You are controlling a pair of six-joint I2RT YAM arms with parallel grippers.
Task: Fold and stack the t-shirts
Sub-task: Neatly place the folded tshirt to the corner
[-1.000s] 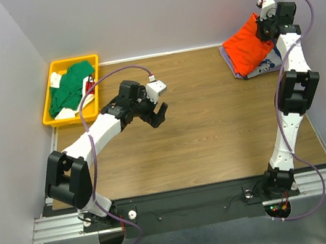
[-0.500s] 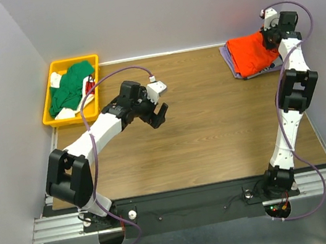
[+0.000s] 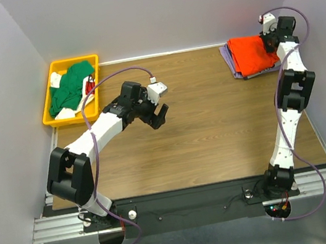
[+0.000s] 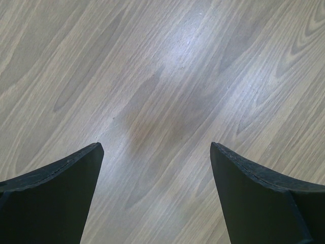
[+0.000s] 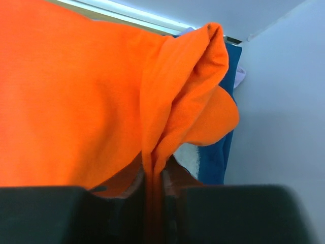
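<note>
wood table, grey walls — left pincer agape, right pincer pinching orange shirt.

Plain bright orange, no print, on the orange t-shirt. Pale purple on the lavender t-shirt, just an edge under the orange. Deep blue on the navy t-shirt, seen in the right wrist view, with a small whitish patch beside it. Solid green on the green t-shirt, next to white cloth and a touch of red, all inside the yellow bin. Warm brown wood grain with darker streaks across the tabletop, paler and greyer in the left wrist view. White links and black joints on the left arm and right arm; purple cables. Matte black on the left gripper and right gripper. Pale grey walls.
</note>
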